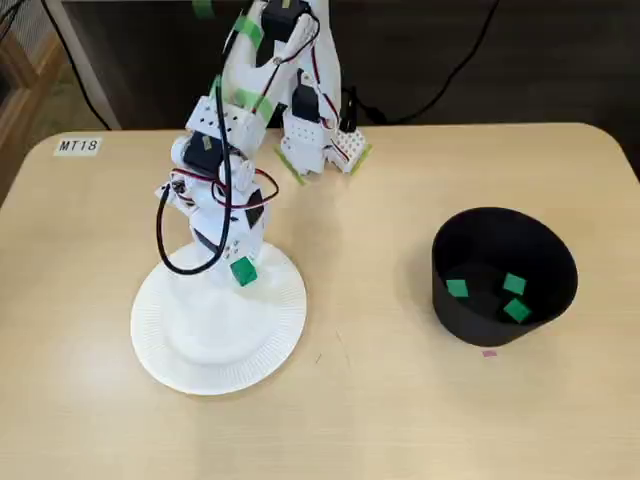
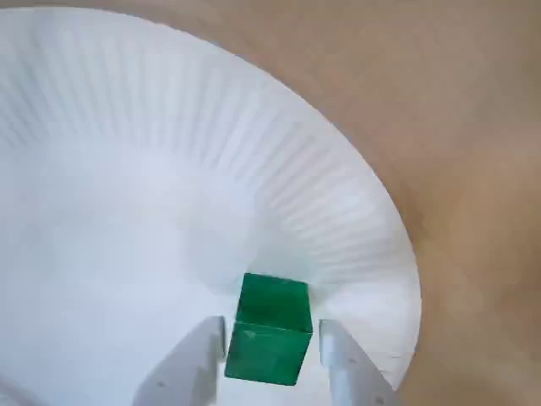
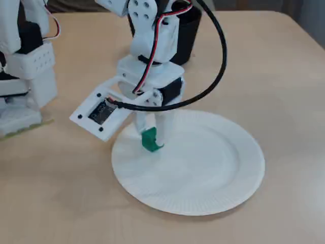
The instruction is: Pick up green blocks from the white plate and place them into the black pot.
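The gripper (image 2: pixel 272 347) is clasping a green block (image 2: pixel 270 326) at the white plate's (image 2: pixel 127 169) far side; only a fixed view is showing three blocks (image 1: pixel 514 284) in the black pot (image 1: pixel 500 238), rightward.

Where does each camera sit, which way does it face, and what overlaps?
A fixed view: high, opposite the arm's base, looking down on white plate, black pot; most of arm shows.
Wrist view: on the arm, looking down past the claw holding a green block; only fingertips show.
A fixed view: low beside the plate, pot behind the arm; lower arm, claw show.
All share plate and held block.
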{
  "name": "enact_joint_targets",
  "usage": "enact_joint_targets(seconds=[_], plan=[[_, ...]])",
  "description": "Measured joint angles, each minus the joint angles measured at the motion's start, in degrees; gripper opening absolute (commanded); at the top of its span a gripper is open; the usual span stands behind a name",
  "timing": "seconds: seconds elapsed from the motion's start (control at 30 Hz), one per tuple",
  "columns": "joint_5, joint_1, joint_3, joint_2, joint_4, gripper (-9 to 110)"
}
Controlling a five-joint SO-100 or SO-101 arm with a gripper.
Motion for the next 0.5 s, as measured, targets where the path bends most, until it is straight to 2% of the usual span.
enact_joint_targets(seconds=[0.33,0.5], plan=[[-1.93,-0.44,-5.01,-0.62,-3.25,-2],[-5.19,-2.55,-9.84,3.52,-9.23,-2]])
